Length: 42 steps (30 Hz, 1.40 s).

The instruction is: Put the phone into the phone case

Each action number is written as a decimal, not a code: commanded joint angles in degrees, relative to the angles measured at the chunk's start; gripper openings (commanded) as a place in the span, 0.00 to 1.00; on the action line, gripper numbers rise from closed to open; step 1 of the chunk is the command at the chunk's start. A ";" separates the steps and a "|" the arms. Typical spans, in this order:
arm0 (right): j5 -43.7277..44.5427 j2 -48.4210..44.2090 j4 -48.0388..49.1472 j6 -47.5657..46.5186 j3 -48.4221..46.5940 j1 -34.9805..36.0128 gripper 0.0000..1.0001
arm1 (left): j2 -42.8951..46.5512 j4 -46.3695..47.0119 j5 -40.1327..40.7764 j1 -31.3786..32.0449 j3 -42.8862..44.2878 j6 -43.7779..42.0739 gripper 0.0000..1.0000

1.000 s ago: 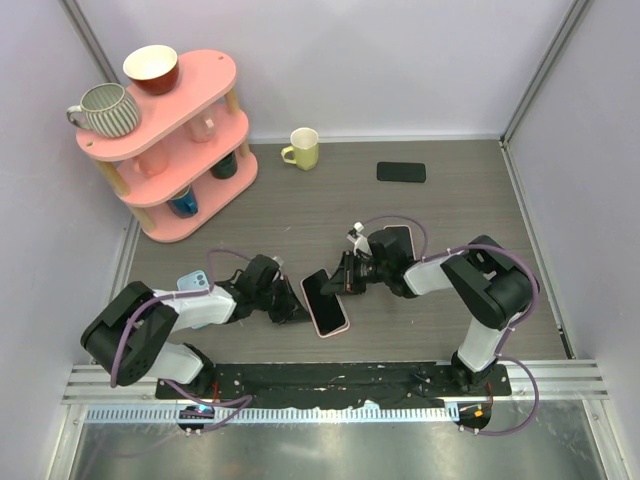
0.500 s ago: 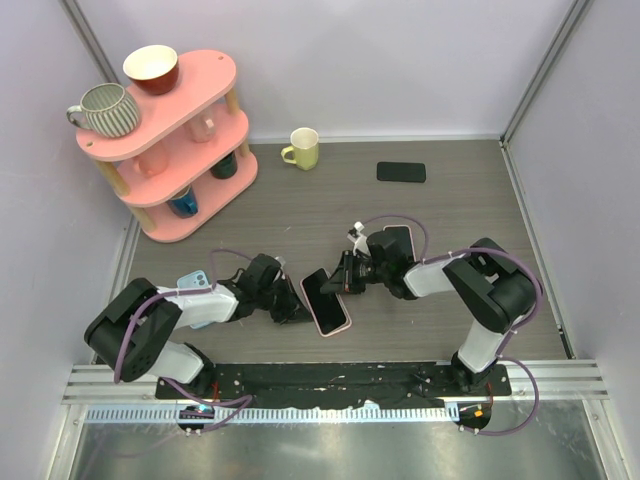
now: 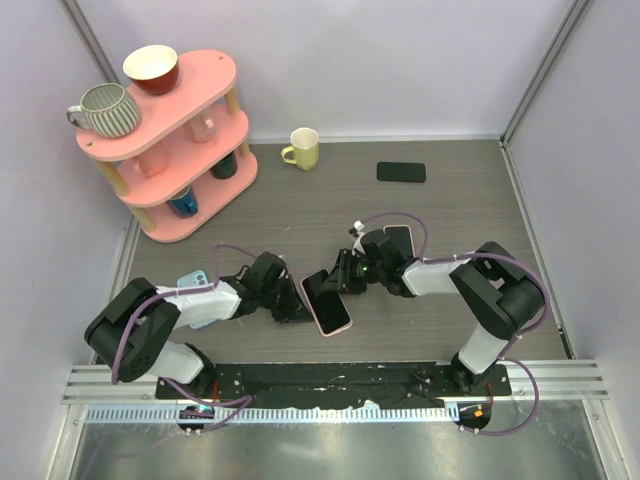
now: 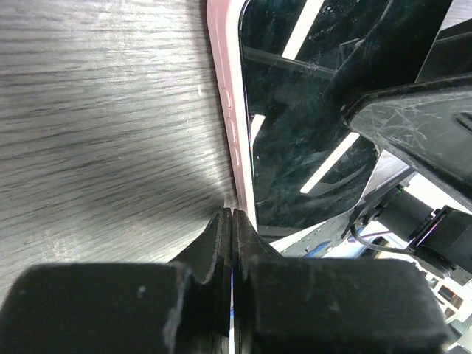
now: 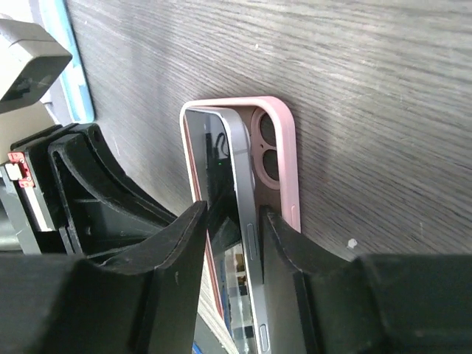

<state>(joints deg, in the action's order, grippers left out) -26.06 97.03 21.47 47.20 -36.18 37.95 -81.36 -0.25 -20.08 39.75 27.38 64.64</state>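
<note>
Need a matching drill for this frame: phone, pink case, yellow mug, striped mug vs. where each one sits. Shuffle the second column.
Things
1. phone
2. pink case
3. yellow mug
4. striped mug

Places
A. top tier of the pink rack
B. lying on the table, camera cutout showing
C. between the right tool's opening fingers, one end tilted up from the case
D. standing on the table beside the rack

Pairs: 1-C, 2-B, 3-D, 4-A
</note>
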 commanded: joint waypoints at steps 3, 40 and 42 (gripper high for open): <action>9.27 -5.54 -15.04 -5.79 -5.91 0.37 0.44 | 0.15 -6.07 4.60 0.16 0.57 -2.59 0.00; 7.43 -6.77 -17.43 -10.03 -0.99 3.35 0.09 | 2.88 -3.27 9.27 -1.25 6.55 -10.68 0.36; 8.04 -6.25 -15.95 -9.41 -0.47 3.88 0.08 | 2.27 -1.87 9.09 -1.25 5.94 -10.59 0.37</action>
<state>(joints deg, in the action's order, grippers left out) -18.15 87.85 0.67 35.22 -38.59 38.98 -78.26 -8.80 -9.56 38.72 34.30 54.81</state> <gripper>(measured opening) 0.101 0.362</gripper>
